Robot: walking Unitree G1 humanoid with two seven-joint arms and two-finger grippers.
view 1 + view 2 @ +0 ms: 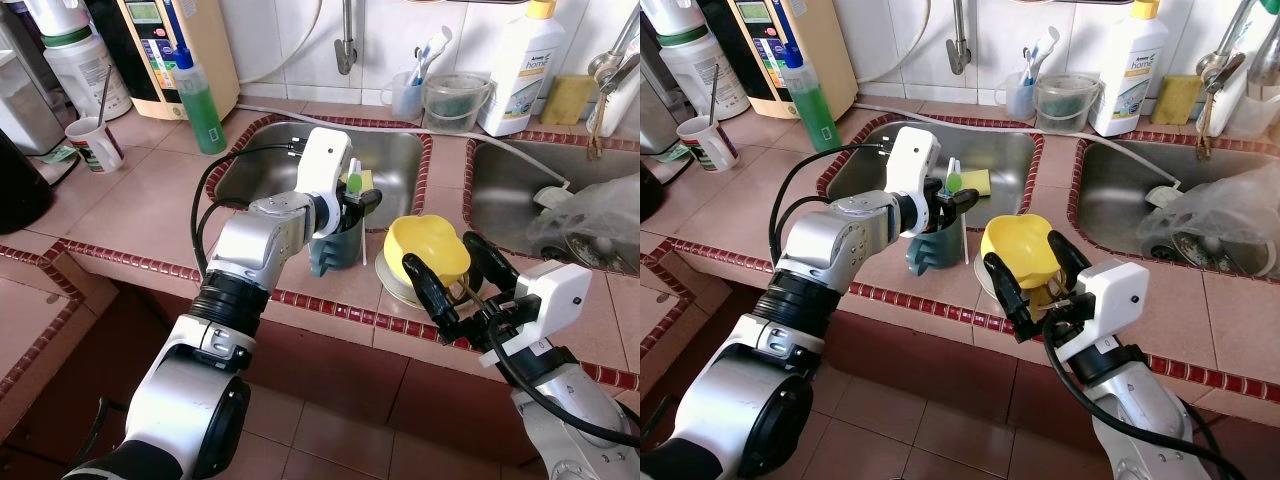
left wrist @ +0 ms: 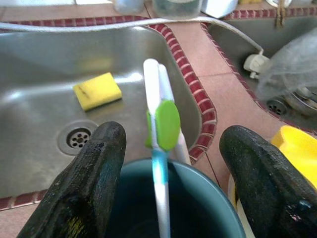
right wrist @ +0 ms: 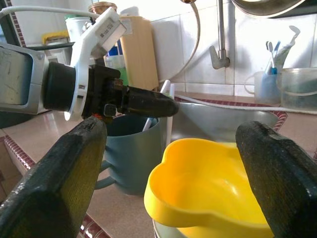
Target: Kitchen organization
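A teal mug [image 1: 335, 250] stands on the tiled counter between the left sink and the front edge. A white and green toothbrush [image 2: 161, 124] stands upright in it. My left gripper [image 1: 352, 205] hovers just over the mug's rim, open, with one finger on each side of the toothbrush. To the right, a yellow bowl [image 1: 428, 245] rests on a pale plate [image 1: 392, 285]. My right gripper [image 1: 441, 252] is open in front of the bowl, its fingers [image 3: 54, 183] spread narrower than the bowl and holding nothing.
A yellow sponge [image 2: 97, 90] lies in the left sink [image 1: 270, 165]. The right sink [image 1: 505, 200] holds a plastic bag [image 1: 590, 225]. Along the back stand a green soap bottle [image 1: 200, 100], a white cup [image 1: 95, 143], a toothbrush cup [image 1: 408, 92], a clear jug [image 1: 455, 100] and a detergent bottle [image 1: 520, 65].
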